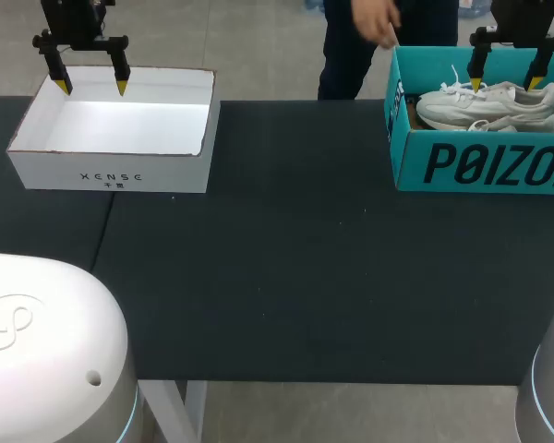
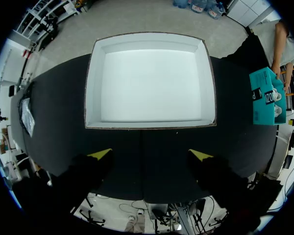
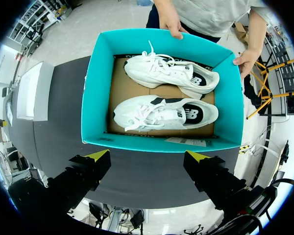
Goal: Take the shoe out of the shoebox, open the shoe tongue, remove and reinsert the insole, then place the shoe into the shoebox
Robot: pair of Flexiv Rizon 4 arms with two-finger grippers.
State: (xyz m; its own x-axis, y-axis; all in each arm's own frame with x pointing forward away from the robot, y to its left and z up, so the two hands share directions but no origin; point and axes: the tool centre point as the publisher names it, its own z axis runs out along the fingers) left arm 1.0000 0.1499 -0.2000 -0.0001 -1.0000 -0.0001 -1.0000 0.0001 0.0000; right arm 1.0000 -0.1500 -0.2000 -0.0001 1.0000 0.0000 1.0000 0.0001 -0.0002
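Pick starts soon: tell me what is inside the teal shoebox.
The teal shoebox holds two white shoes: the near shoe toward the right gripper, the far shoe beyond it, on brown cardboard. Anything under them is covered.

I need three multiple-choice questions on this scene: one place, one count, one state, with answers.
1. Where is the teal shoebox? A) on the table, right side, under the right pincer B) in the middle C) on the floor
2. How many shoes in it? A) one B) two C) three
3. The left pincer is: A) shut on a shoe B) shut on a lace C) open, empty
Key: 1A, seen from the head view; 2B, both lie side by side; 3C, tips apart above the white box.
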